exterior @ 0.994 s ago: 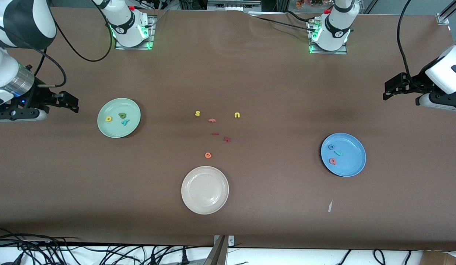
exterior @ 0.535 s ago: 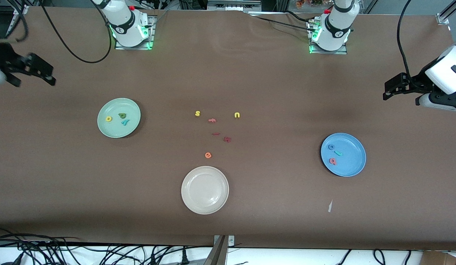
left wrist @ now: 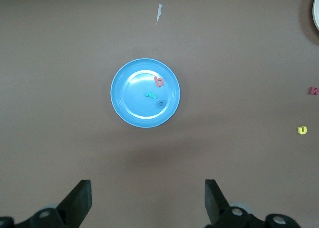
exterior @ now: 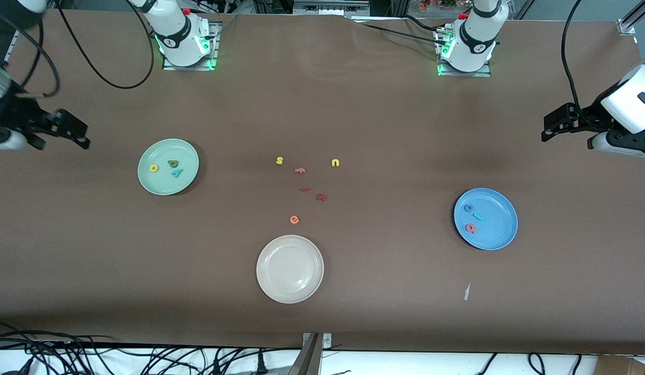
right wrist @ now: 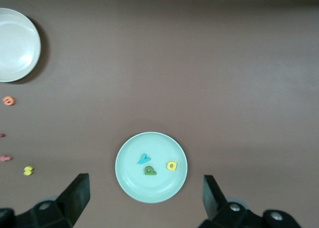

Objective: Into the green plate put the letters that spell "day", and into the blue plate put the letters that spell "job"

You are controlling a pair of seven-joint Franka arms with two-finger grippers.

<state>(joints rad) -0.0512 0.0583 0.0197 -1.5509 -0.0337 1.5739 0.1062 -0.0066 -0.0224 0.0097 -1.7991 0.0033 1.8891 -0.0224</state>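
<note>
The green plate point(exterior: 190, 155) holds the dark green "d" point(exterior: 173, 163), the yellow "a" point(exterior: 153, 167) and the teal "y" point(exterior: 176, 173). All three also show on the green plate point(right wrist: 149, 190) in the right wrist view. On the blue plate point(exterior: 502, 229) lie the blue "o" point(exterior: 468, 208), teal "j" point(exterior: 478, 216) and salmon "b" point(exterior: 471, 227); the left wrist view looks down on the same blue plate point(left wrist: 127, 108). My right gripper point(exterior: 82, 134) hangs open and empty over bare table beside the green plate. High over the table's left-arm end, my left gripper point(exterior: 547, 128) waits open and empty.
A cream-white plate point(exterior: 270, 250) sits nearest the front camera at mid-table. Loose letters lie in the middle: yellow "s" point(exterior: 279, 160), yellow "u" point(exterior: 335, 163), pink "f" point(exterior: 300, 170), two dark red pieces point(exterior: 321, 197), orange "e" point(exterior: 294, 220). A white paper scrap point(exterior: 467, 291) lies near the blue plate.
My right arm swung away from the green plate toward the table's end, then came back, ending a little higher than before. The left arm, both plates and every letter stayed put.
</note>
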